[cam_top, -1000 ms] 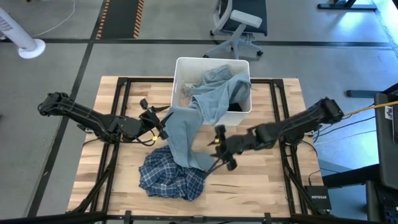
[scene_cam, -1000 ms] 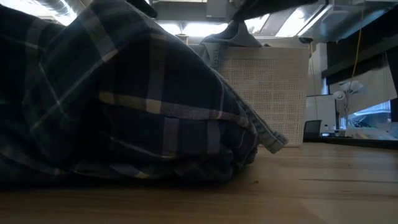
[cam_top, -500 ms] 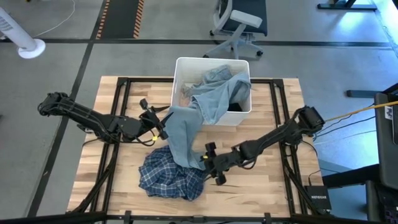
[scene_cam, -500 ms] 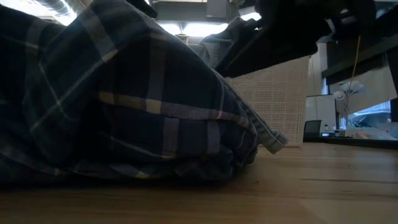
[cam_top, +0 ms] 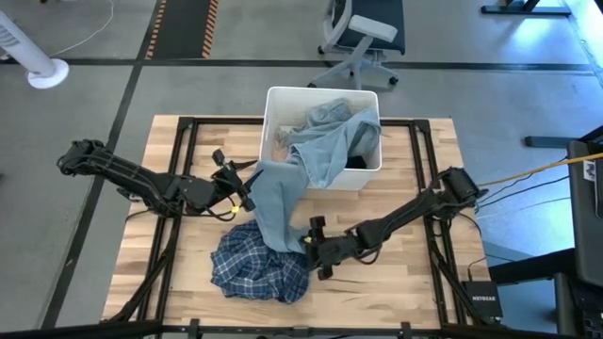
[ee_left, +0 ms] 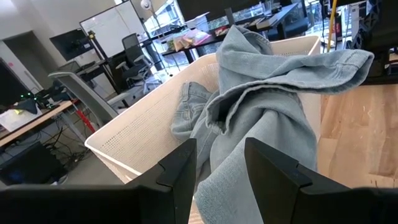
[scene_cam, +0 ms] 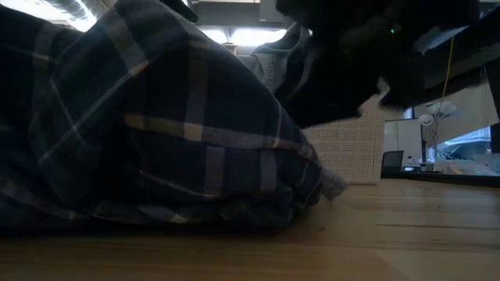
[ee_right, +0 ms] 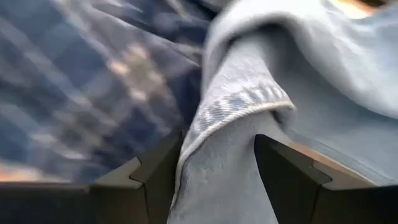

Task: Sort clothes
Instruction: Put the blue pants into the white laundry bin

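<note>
Close up, right gripper straddled the grey-blue jeans hem.
Only its wrist view showed fingers spread around fabric, beside the plaid shirt; left gripper clasped those grey-blue jeans.

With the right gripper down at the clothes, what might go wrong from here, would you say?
The right gripper, open around a fold of the grey-blue jeans, sits right beside the plaid shirt; closing may pinch both. Those grey-blue jeans drape over the white bin rim while the left gripper grips them, so pulling could tip or drag the bin.
</note>
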